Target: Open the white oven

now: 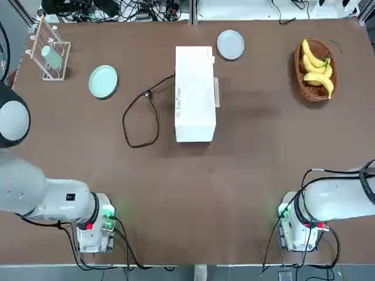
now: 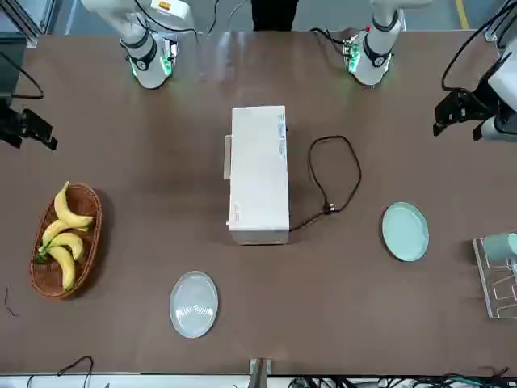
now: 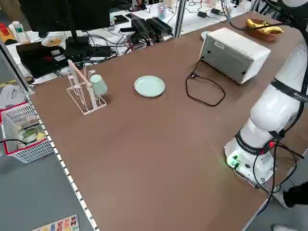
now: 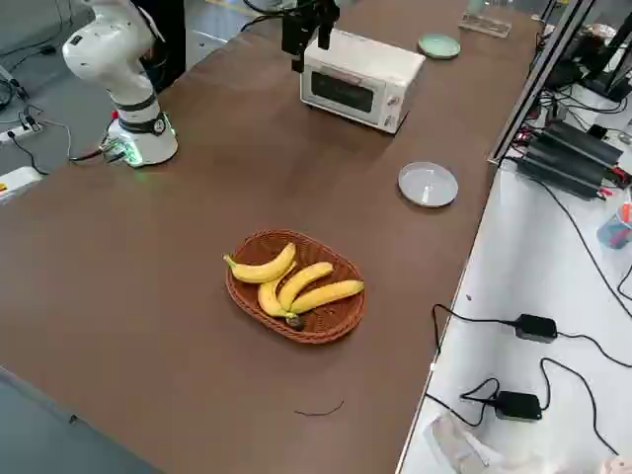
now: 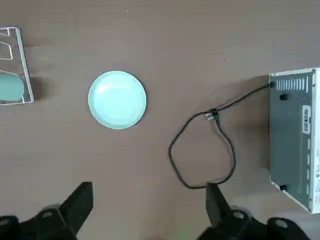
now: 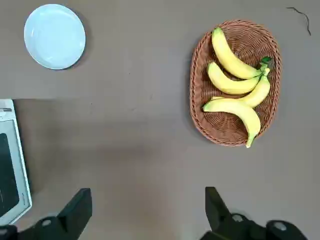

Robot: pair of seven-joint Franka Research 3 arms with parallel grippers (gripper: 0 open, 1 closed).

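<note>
White oven [image 1: 195, 96], upper middle of the top view, has its door [image 4: 342, 92] shut; opening it is all left to do. Left gripper [image 5: 150, 197], lower left there, and right gripper [image 6: 149, 200], lower right, spread empty fingers.

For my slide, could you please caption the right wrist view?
Open gripper, banana basket, plate, closed oven.

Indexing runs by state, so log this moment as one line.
white oven: door shut | left gripper: open, empty | right gripper: open, empty
</note>
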